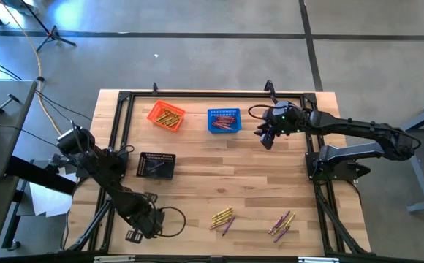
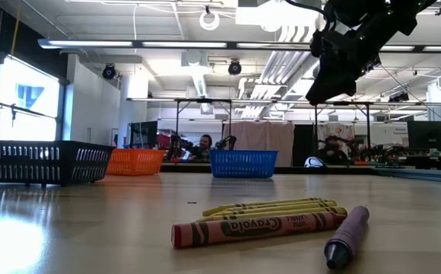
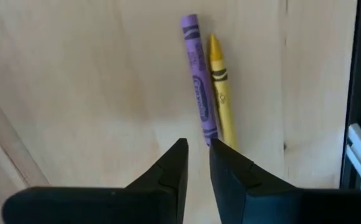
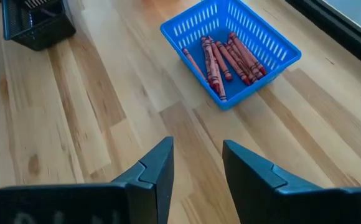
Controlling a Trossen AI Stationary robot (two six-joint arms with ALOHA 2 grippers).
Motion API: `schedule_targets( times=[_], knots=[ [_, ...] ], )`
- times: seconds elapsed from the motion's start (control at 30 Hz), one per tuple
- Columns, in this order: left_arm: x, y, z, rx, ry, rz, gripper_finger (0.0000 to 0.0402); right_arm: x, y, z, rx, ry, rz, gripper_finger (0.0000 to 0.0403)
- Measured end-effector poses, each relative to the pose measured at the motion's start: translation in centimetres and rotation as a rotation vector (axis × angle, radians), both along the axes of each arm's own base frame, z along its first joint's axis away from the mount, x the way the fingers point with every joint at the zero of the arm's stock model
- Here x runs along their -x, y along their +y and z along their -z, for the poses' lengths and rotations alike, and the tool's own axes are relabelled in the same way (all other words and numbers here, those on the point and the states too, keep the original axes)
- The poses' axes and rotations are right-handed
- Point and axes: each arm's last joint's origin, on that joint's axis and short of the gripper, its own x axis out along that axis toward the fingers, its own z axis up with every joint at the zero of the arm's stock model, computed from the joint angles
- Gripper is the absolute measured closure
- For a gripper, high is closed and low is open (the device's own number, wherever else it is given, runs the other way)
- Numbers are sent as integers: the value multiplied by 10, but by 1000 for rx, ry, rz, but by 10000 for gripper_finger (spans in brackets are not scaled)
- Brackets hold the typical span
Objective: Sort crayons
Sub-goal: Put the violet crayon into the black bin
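Observation:
In the left wrist view a purple crayon and a yellow crayon lie side by side flat on the wooden table, just ahead of my left gripper. That gripper points down near the table's near left corner, its fingers a narrow gap apart with nothing between them. Two loose groups of crayons lie near the front edge. My right gripper hangs open above the table beside the blue basket, which holds red crayons. My left gripper comes from above, and one fingertip stands right at the purple crayon's near end. Whether it touches that end, I cannot tell. Both crayons lie flat on the table.
An orange basket with yellow crayons stands at the far left, and a black basket sits at mid left. A black metal frame runs round the tabletop. The low view shows yellow, red and purple crayons up close.

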Motion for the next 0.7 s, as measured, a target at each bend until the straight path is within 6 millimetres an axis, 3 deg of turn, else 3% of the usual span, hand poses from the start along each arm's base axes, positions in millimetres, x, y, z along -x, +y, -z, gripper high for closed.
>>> schedule_targets(
  times=[0.7],
  knots=[
    [-7,-12,-3,100,-101,-25,350,0,0,0,-32,-11,32,279]
  ],
)
